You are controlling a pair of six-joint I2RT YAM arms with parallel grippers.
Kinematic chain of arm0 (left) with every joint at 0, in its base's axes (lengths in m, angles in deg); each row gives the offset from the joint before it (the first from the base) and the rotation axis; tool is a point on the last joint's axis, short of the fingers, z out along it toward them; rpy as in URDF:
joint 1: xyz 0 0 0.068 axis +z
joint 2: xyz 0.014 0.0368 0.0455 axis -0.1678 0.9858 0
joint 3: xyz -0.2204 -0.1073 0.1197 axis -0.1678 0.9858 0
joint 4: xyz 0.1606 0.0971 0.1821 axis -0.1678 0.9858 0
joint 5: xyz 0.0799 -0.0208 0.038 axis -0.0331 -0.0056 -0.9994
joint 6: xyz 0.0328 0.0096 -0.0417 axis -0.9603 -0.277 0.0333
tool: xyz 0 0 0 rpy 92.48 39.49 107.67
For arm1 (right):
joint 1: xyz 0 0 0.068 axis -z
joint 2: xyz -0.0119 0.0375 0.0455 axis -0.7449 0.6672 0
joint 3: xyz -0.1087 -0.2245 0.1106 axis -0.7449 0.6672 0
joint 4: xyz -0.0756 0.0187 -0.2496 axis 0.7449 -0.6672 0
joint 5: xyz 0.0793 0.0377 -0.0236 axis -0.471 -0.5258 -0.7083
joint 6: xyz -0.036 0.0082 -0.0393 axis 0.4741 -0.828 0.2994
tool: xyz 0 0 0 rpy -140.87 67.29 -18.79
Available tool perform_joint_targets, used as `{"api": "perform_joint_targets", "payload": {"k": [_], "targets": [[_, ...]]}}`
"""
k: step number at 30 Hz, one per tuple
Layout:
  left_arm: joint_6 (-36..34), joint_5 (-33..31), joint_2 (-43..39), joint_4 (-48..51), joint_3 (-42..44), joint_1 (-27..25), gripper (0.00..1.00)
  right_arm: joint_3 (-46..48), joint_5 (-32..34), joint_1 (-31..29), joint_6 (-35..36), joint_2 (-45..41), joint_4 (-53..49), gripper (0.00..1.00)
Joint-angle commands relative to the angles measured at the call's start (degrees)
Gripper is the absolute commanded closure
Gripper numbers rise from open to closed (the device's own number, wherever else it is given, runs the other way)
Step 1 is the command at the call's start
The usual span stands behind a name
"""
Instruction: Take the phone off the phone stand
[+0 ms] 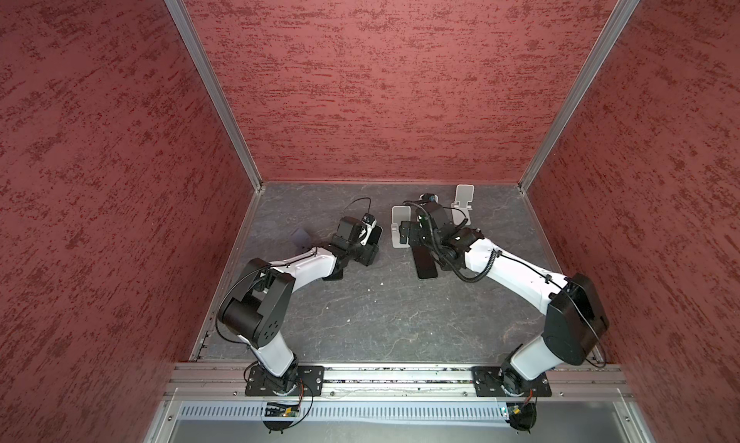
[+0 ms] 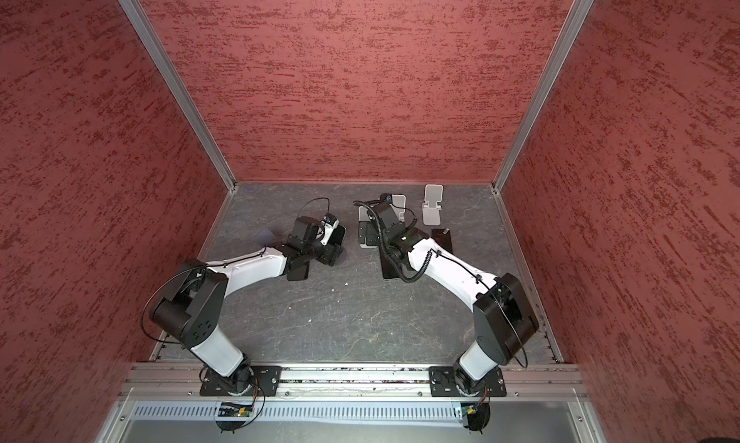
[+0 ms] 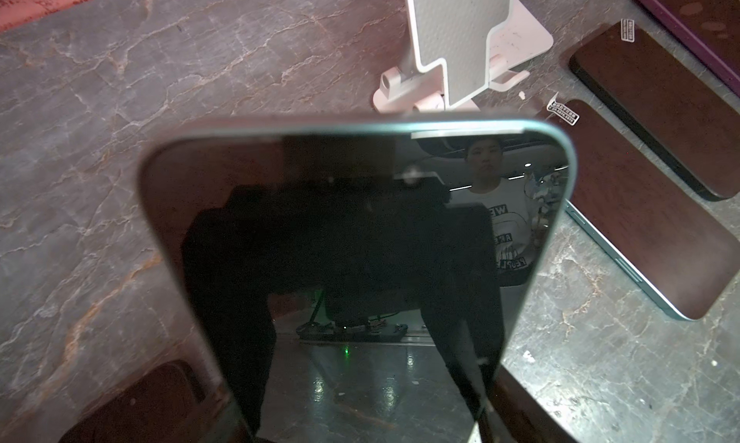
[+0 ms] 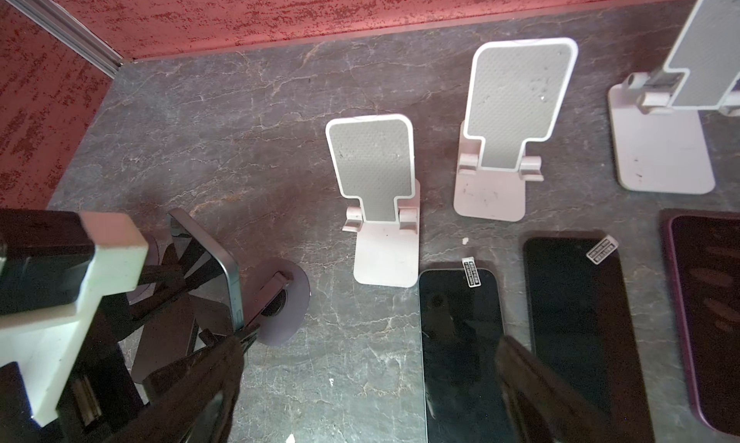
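phone (image 3: 352, 240) fills our left wrist view, propped upright on purple stand (image 4: 298, 300), straight ahead of left gripper (image 1: 370, 246) | we cannot tell whether that gripper grips it | right gripper (image 4: 372, 339) spread wide, over flat phones (image 4: 460, 341) on tabletop (image 4: 200, 140)

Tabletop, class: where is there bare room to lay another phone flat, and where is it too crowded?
Bare: the front middle of the tabletop, between the left arm, right arm and front rail; also the back left corner, behind the left arm. Crowded: back right, where white stands and flat phones sit close together.
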Motion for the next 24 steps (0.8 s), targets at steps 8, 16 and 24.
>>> {"api": "perform_joint_targets", "payload": {"k": [8, 16, 24], "targets": [[1.2, -0.2, -2.0, 2.5, -2.3, -0.1, 0.32, -1.6, -0.7, 0.3, 0.0, 0.1, 0.4, 0.01], [2.3, -0.1, -6.8, 6.2, -3.8, -0.3, 0.32, -1.4, -1.0, 0.3, 0.2, 0.1, 0.8, 0.01], [4.4, -2.0, -10.7, 10.7, -5.4, -1.6, 0.32, -1.3, -0.6, 0.3, 0.4, 0.0, 0.8, 0.01]]}}
